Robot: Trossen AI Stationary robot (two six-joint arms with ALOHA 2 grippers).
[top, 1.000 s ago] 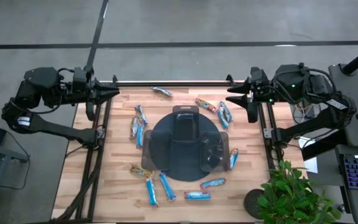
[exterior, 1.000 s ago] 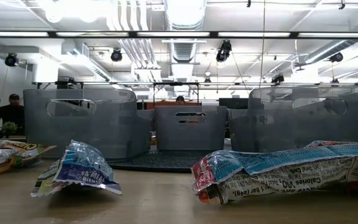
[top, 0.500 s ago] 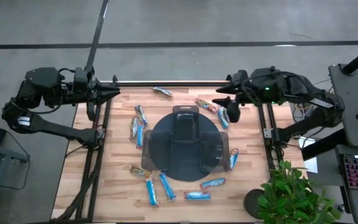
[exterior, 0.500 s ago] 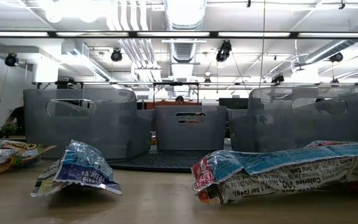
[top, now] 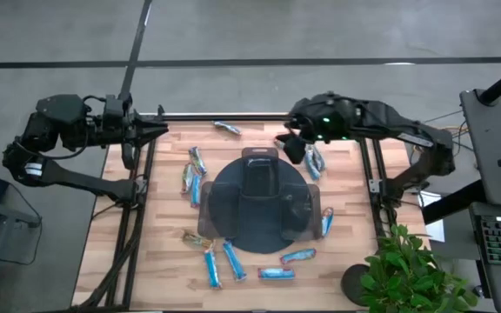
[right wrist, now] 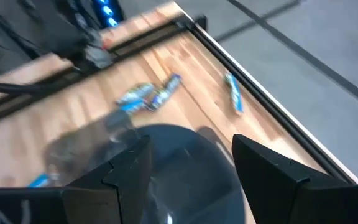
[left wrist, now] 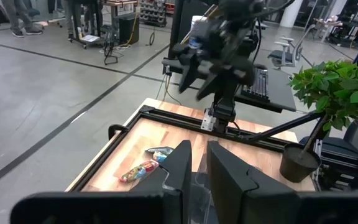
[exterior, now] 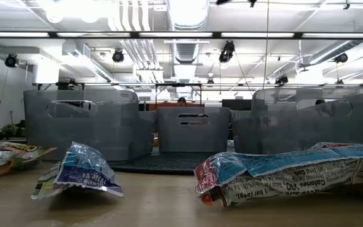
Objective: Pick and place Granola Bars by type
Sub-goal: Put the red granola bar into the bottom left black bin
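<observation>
- Reaching in over the far right part of the wooden surface (top: 168, 261), the right claw (top: 292, 146) hangs above a red bar (top: 287, 145), close to the far rim of the dark round tray (top: 224, 222); its fingers (right wrist: 114, 171) stand wide apart with nothing between them.
- Parked at the far left corner of the surface, the left claw (top: 155, 129) holds nothing, its fingers (left wrist: 180, 167) nearly together with only a narrow gap.
- The granola bars lie scattered on the wood in a ring around the tray: a pair of blue ones (top: 314, 161) right of the red one, one blue bar (top: 227, 128) at the far edge, a cluster (top: 193, 172) on the left, several (top: 223, 261) along the near side, and one (top: 327, 221) beside the tray's right rim.
- Clear bins (exterior: 191, 129) stand on the tray; from above, none clearly shows a bar inside.
- In the low view, a crumpled blue wrapper (exterior: 80, 170) and a longer blue-and-red one (exterior: 282, 173) lie near the camera.
- A potted plant (top: 407, 274) sits at the near right corner.
</observation>
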